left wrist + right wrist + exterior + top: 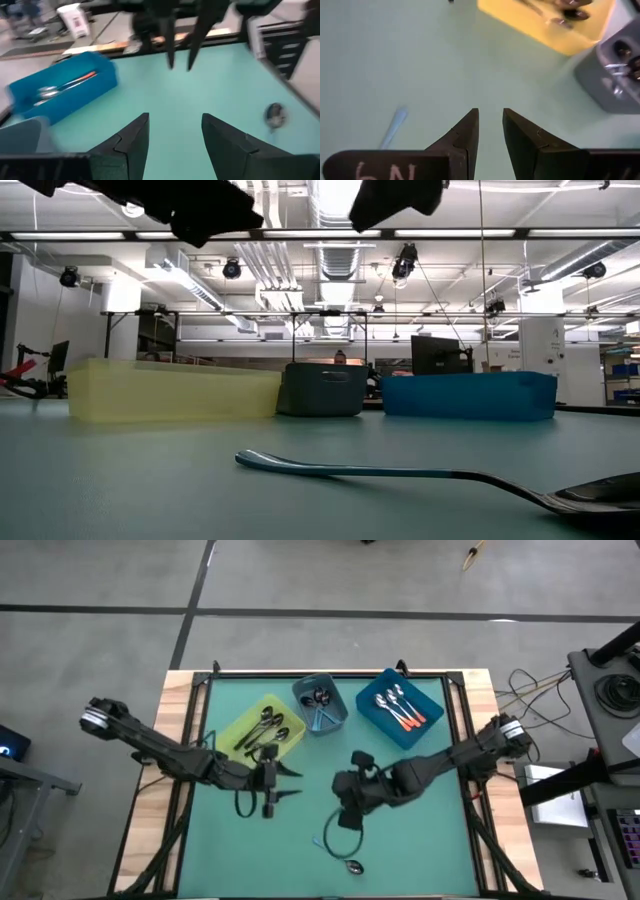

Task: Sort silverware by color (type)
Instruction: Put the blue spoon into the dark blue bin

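With 1 light-blue-handled spoon (340,850) left lying on the green mat near the front edge, the right gripper (349,822), empty and slightly parted, is still high above the mat and well behind the spoon and must descend to pinch its handle, while the left gripper (285,783) moves, empty and partly open.

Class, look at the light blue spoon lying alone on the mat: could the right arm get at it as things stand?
Probably yes. The spoon lies alone on the open mat in front of the right claw, whose fingers are slightly apart and hold nothing.
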